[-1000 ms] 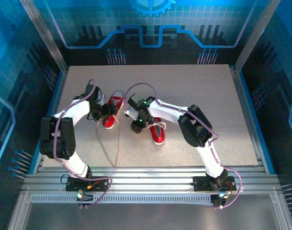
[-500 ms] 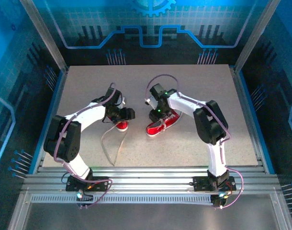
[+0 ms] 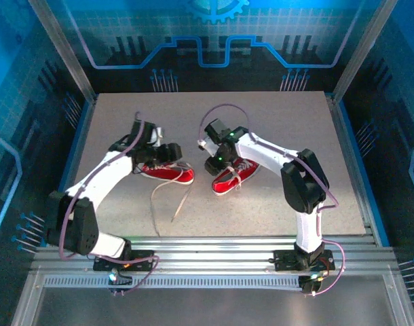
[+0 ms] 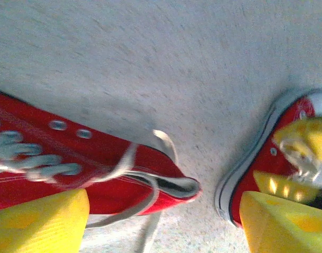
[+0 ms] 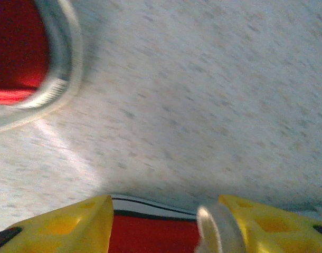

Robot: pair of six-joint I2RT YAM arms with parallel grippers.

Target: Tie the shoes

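Two red sneakers lie near each other in the middle of the table [image 3: 295,122], and only the right one is tied. On your left, the left gripper [image 3: 170,153] hangs over the left shoe [image 3: 167,174]. Its fingers [image 4: 42,221] are spread wide, with nothing pinched between them. That shoe's long axis runs nearly across the table, tilting a little toward you at its right end. Its loose laces [image 3: 167,202] trail off the near side toward the arm bases.

That is the relation your next move likely turns on. The free lace ends lie on the near side of the shoe from the left hand, so it would have to come back toward you to reach them. The left arm is clearly the nearer one.

Further right, the right shoe [image 3: 233,175] lies on a diagonal, its near end pointing toward the left shoe. The right gripper [image 3: 214,163] sits at that end. In the right wrist view its fingers [image 5: 60,224] stand either side of the red canvas. You cannot tell whether they are pressing it or merely straddling it.
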